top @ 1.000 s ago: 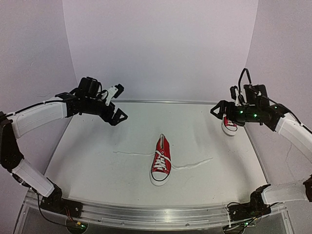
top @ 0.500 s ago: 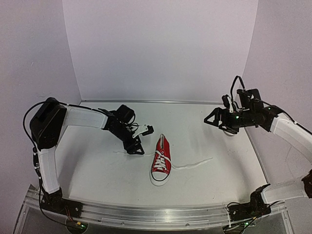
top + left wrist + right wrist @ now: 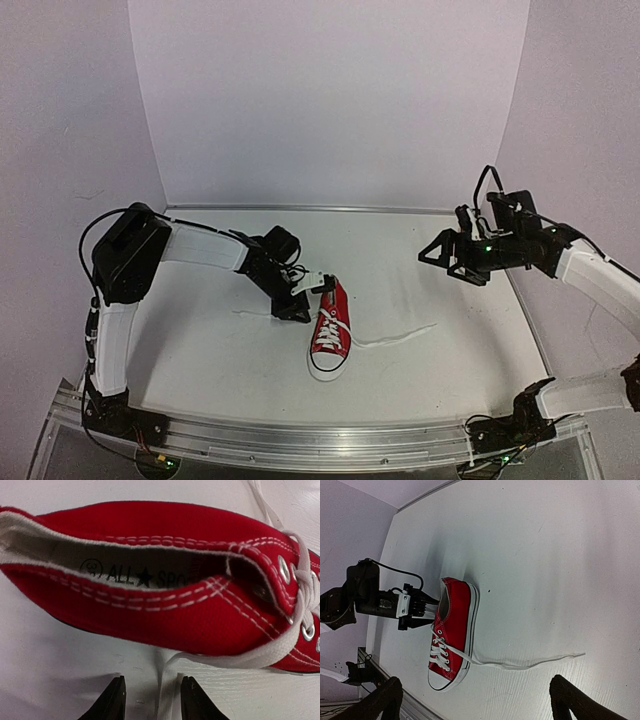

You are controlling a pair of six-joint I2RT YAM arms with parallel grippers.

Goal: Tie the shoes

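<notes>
**TOP EXT.**
- Shoe (image 3: 330, 325): 1 pc seen, red canvas w/ white toe cap. Laid flat at mid table (image 3: 200, 350), toe toward the arm bases, untied. A 2nd shoe is not made out in this view.
- Left lace (image 3: 260, 314): trailed flat on the table to the shoe's left.
- Right lace (image 3: 400, 338): trailed out to the right. Both ends are spread apart, prob. so each arm can take its own.
- Left gripper (image 3: 305, 295): brought low, just beside the shoe's heel qtr, over the root of the left lace.
- Right gripper (image 3: 447, 258): held above the table, well apart from the shoe and to its right.

**LEFT WRIST**
- Shoe (image 3: 165, 595): seen from above, collar open, eyelets at right.
- Left lace (image 3: 166, 695): run down from the eyelets along the shoe's side.
- Left gripper (image 3: 152, 702): jaws part-way apart, one set each side of the lace. A gap shows on both sides, so no pinch is made yet and nothing is held. Judged lined up for a lace grab.

**RIGHT WRIST**
- Right gripper (image 3: 476, 690): jaws spread fully wide, nothing between them.
- Shoe (image 3: 451, 635) and right lace (image 3: 530, 664): kept in sight well below. Judged on standby, aimed at its own lace.
</notes>
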